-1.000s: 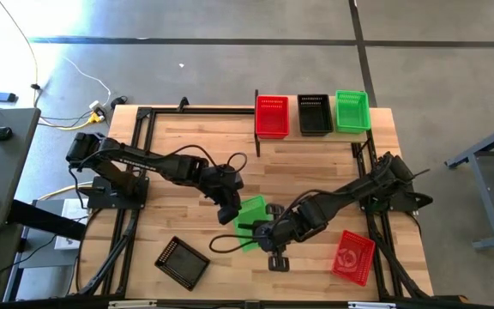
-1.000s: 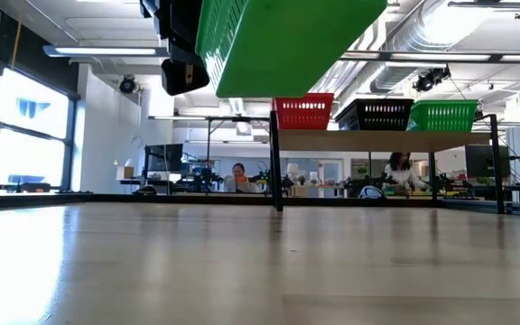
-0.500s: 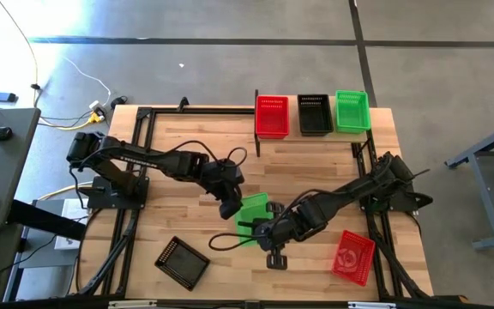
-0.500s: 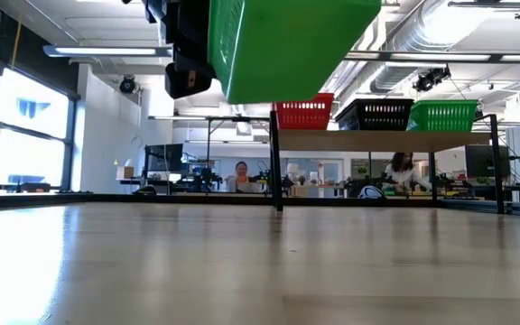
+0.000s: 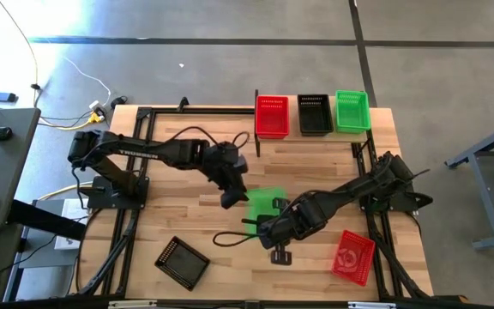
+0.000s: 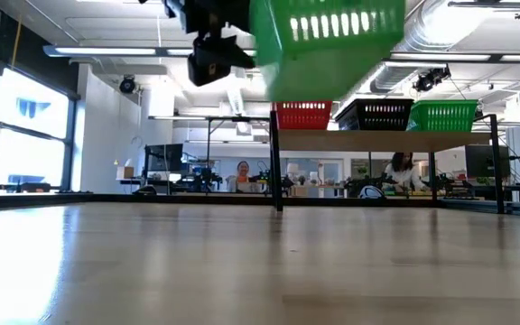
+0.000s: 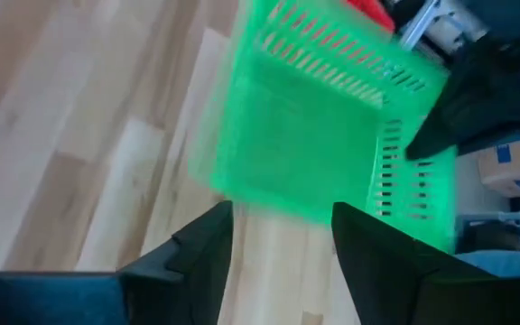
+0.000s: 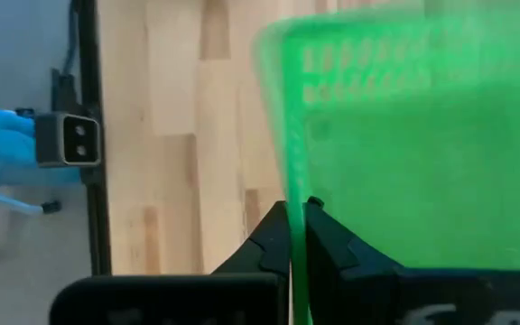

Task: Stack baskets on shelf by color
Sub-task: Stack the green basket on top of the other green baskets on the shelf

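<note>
Wood-plank tabletop (image 5: 187, 163): pale boards framed by black metal rails.

Raised light-wood shelf (image 5: 316, 135): set at the table's far edge on a thin black frame. Three perforated plastic baskets are carried side by side, red (image 5: 272, 116), black (image 5: 315, 114) and green (image 5: 352, 111); in the low view their mesh walls are seen from the side.

Green mesh-walled plastic basket (image 5: 267, 204): held above the table's middle. Its wall is pinched by the right gripper (image 8: 294, 217), fingers nearly closed. The left gripper (image 7: 283, 236) is placed just beside it, fingers spread and empty.

Red mesh basket (image 5: 353, 257) and black mesh basket (image 5: 182, 262): laid on the near tabletop, well apart; seen only from above.
</note>
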